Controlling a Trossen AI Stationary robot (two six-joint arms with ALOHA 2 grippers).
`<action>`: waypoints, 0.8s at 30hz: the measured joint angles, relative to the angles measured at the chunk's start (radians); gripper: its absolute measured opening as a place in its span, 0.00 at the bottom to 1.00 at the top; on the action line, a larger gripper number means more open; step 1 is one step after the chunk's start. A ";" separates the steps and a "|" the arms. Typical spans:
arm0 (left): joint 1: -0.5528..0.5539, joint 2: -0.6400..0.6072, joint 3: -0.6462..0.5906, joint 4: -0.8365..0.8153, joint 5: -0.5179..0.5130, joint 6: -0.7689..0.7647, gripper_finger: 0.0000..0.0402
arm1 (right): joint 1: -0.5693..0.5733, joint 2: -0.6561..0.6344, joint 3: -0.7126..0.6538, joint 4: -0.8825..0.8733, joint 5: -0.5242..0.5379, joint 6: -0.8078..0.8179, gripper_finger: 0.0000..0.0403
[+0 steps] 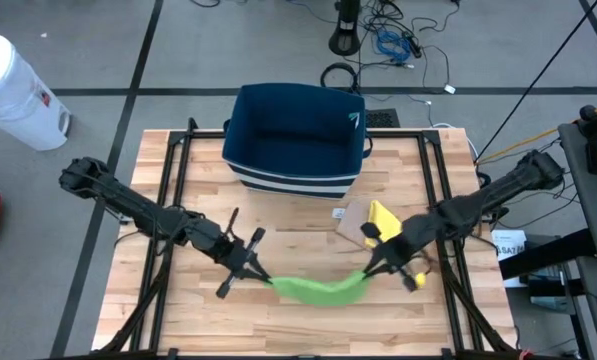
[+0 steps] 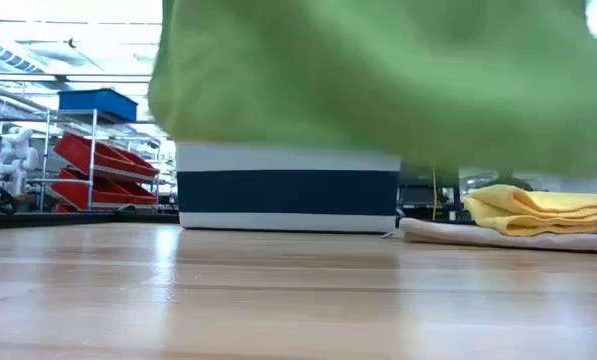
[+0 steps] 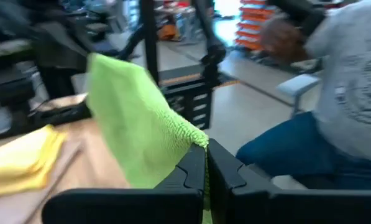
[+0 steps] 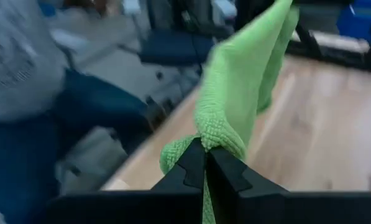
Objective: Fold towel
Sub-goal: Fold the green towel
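Green microfibre towel (image 1: 323,289) slung between both arms above the near edge of the wooden table (image 1: 278,245), its long axis running left to right and sagging in the middle. Left gripper (image 1: 260,275) is pressed together, pinching the towel's left end; right gripper (image 1: 370,268) is likewise pressed together on the bunched right end. Each arm is equally near its own corner, so the fold probably turns on bringing the two ends together. Behind, toward the far edge, stands a navy fabric bin (image 1: 295,137); a folded yellow towel (image 1: 382,218) lies beside the right arm.
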 joint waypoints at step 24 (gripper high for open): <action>-0.016 0.000 0.002 -0.224 -0.478 -0.030 0.00 | -0.051 0.071 0.000 -0.098 0.218 -0.118 0.00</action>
